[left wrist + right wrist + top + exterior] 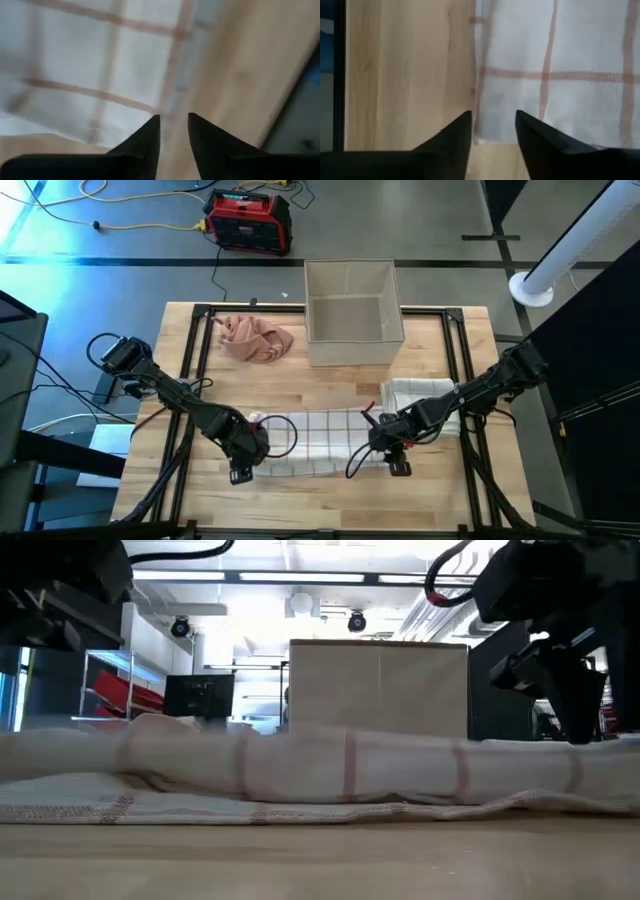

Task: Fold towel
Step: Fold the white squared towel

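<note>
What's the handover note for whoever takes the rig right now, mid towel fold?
Left gripper: open, empty, over the left end of the checked towel.
Right gripper: open, empty, over the towel's right end.
Towel lies stretched across the front of the table, its far part bunched into a long roll in the low view. Neither gripper holds it.
A folded white towel sits under the right arm, a crumpled pink cloth at the back left, an empty bin at the back centre.
Done: towel laid out, partly doubled.
Left: grasp the ends and finish the fold.
</note>
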Controlling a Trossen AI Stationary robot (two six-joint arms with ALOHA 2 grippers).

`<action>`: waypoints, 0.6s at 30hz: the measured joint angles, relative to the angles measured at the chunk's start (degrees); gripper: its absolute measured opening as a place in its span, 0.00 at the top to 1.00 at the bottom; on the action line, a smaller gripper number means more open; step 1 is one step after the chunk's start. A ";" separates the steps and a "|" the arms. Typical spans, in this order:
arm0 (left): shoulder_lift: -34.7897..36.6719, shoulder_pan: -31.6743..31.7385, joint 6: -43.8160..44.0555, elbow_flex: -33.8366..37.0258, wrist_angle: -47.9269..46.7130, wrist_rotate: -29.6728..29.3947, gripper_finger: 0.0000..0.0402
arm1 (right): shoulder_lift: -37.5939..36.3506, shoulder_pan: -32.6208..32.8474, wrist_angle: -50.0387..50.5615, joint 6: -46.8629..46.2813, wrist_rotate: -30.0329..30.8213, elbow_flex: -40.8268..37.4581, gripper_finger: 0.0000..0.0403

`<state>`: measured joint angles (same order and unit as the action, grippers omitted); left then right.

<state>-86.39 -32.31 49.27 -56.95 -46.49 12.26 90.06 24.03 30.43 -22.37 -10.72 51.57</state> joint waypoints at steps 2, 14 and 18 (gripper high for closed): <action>0.00 -0.71 1.68 0.00 3.83 0.93 0.71 | 0.00 0.81 0.00 -0.16 -0.02 0.00 0.56; -0.81 -3.43 12.18 -2.89 2.37 -6.92 0.73 | -3.83 2.13 2.18 -7.12 2.07 0.02 0.63; 3.17 -3.22 17.25 -6.61 -10.64 -20.82 0.80 | -8.32 1.41 1.37 -13.73 12.23 0.07 0.73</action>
<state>-83.22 -35.53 66.51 -63.55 -57.13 -8.56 81.74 25.44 31.80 -36.10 1.51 51.64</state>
